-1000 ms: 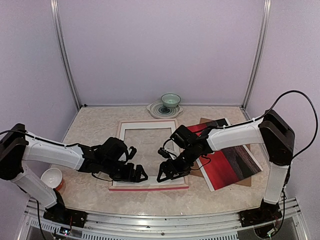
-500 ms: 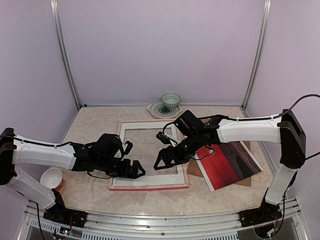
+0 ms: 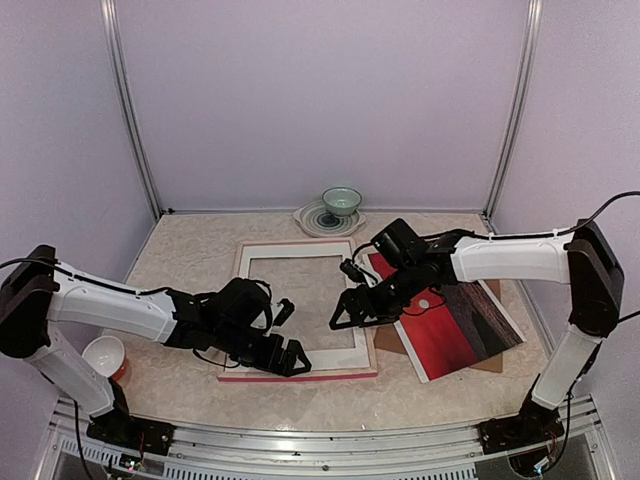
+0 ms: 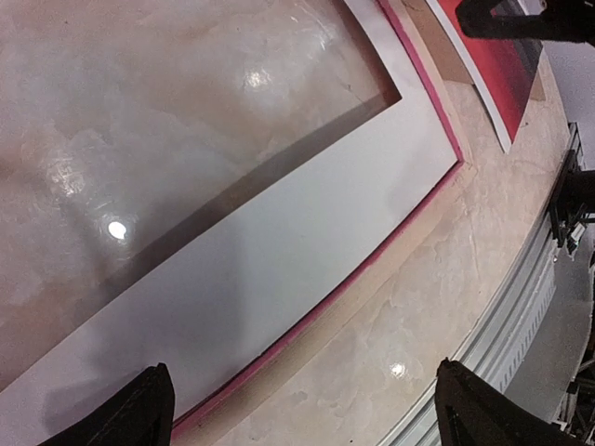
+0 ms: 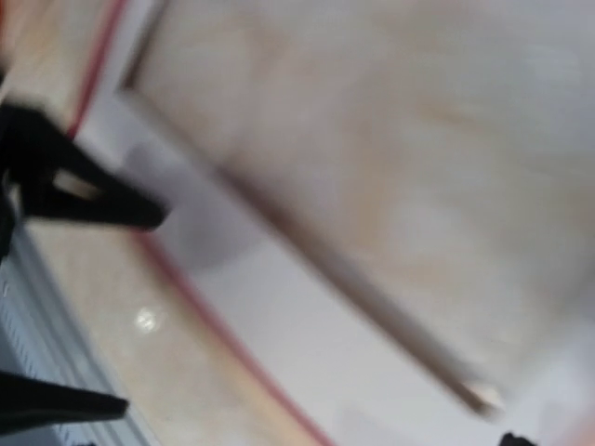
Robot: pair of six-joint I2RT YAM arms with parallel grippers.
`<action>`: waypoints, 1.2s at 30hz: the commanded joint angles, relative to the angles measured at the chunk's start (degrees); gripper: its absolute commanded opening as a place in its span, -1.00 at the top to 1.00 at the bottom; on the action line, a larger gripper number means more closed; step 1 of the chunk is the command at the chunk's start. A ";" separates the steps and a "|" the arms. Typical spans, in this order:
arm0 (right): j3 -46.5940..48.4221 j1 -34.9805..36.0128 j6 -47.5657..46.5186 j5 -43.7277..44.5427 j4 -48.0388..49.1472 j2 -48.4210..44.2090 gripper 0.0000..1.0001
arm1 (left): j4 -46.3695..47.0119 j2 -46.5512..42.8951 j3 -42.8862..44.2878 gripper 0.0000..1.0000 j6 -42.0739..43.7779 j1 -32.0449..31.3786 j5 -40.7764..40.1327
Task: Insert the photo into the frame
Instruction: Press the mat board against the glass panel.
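Both end effectors are spread wide and carry nothing. Left end effector (image 3: 290, 358) hovers over the near rail of the frame (image 3: 300, 376); its wrist view shows the two fingers (image 4: 139, 413) far apart with only the white mat (image 3: 297, 250) and the pink-red frame edge between them. Right end effector (image 3: 352, 318) hovers over the right side of the frame, at the inner edge of the mat; its wrist view is blurred, but the dark fingers stand apart with no object between them. Frame position: flat on the bench (image 3: 180, 260), centre, with the white mat lying inside its rails and bare bench surface showing through the mat opening. Photo (image 3: 455, 325) position: flat, red sky up, to the right of the frame, lying on the brown backing board (image 3: 393, 338), its left edge just beside the right rail. Neither end effector touches the photo. Task status, judged from this layout: the frame and mat are staged, but the insertion itself is not done. Remaining work appears to be: grasp the photo at an edge, carry it left, lay it square over the mat opening inside the rails, then probably place the backing board on top.
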 commanded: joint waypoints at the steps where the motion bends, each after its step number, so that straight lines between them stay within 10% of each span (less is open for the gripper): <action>1: -4.75 -5.92 3.82 0.90 2.34 -5.26 -0.86 | -0.17 3.87 2.13 -0.93 1.88 -0.77 -1.54; 20: -11.66 -26.39 3.87 8.21 0.40 -16.54 -0.88 | -1.98 -0.45 10.89 -0.96 5.04 -0.68 -5.15; 36: -24.30 -44.46 7.59 16.20 -2.24 -30.90 -0.98 | 3.88 13.08 28.24 -0.98 6.12 -0.96 -2.28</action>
